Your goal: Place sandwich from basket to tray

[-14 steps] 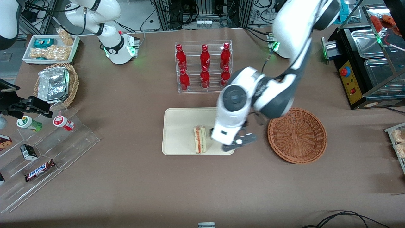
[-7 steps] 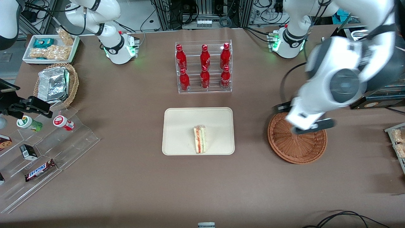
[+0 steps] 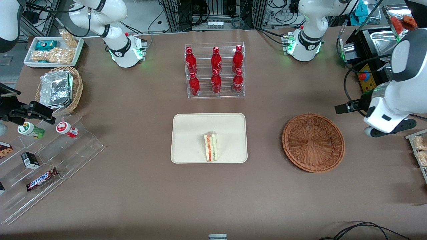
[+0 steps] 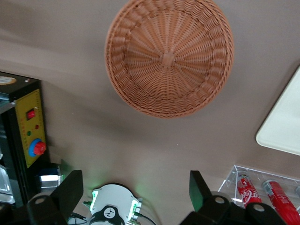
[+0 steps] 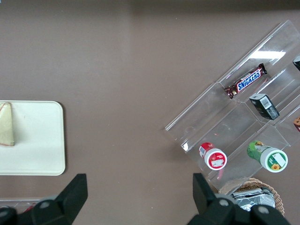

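The sandwich [image 3: 210,151], a pale wedge with red and green layers, lies on the cream tray [image 3: 190,133], near the edge closest to the front camera; it also shows in the right wrist view as the sandwich [image 5: 5,124] on the tray [image 5: 37,140]. The reddish-brown wicker basket [image 3: 313,142] stands beside the tray with nothing in it, and the left wrist view shows the basket [image 4: 168,56] and a tray corner [image 4: 283,131]. My left gripper [image 3: 392,130] hangs in the air at the working arm's end of the table, past the basket. The gripper [image 4: 133,183] is open and holds nothing.
A clear rack of red bottles [image 3: 215,70] stands farther from the front camera than the tray. A black appliance [image 3: 377,76] and a snack rack [image 3: 420,150] flank my gripper. Toward the parked arm's end are a foil-filled tan basket [image 3: 60,88] and an acrylic snack stand [image 3: 50,153].
My gripper left the sandwich's side at the tray, swept over the basket and now hangs past it at the working arm's end. The sandwich stayed on the tray.
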You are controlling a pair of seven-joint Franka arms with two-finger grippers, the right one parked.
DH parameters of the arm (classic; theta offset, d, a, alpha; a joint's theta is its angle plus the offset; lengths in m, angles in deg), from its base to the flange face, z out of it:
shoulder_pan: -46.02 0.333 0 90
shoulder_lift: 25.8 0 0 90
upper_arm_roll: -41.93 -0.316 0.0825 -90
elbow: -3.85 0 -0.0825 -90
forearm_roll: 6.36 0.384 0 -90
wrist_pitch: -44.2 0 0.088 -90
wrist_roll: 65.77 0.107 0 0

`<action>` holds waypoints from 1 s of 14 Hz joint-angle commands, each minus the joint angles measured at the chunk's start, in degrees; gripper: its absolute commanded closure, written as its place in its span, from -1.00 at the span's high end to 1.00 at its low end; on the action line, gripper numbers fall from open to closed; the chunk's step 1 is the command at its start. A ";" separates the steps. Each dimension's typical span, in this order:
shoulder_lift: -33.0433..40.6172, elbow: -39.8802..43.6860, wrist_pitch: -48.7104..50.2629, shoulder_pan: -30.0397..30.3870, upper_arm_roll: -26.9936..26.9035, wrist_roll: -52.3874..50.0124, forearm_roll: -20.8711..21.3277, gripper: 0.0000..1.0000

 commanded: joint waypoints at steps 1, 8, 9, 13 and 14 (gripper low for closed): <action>3.59 -1.30 1.55 0.46 0.75 0.38 1.51 1.00; 11.07 -2.18 3.58 2.13 1.36 13.14 1.33 1.00; 11.24 -2.01 3.75 2.13 1.45 13.56 1.34 1.00; 11.86 -1.04 3.49 2.05 1.27 12.96 0.81 1.00; 11.77 -0.95 3.31 1.96 1.36 12.87 0.81 1.00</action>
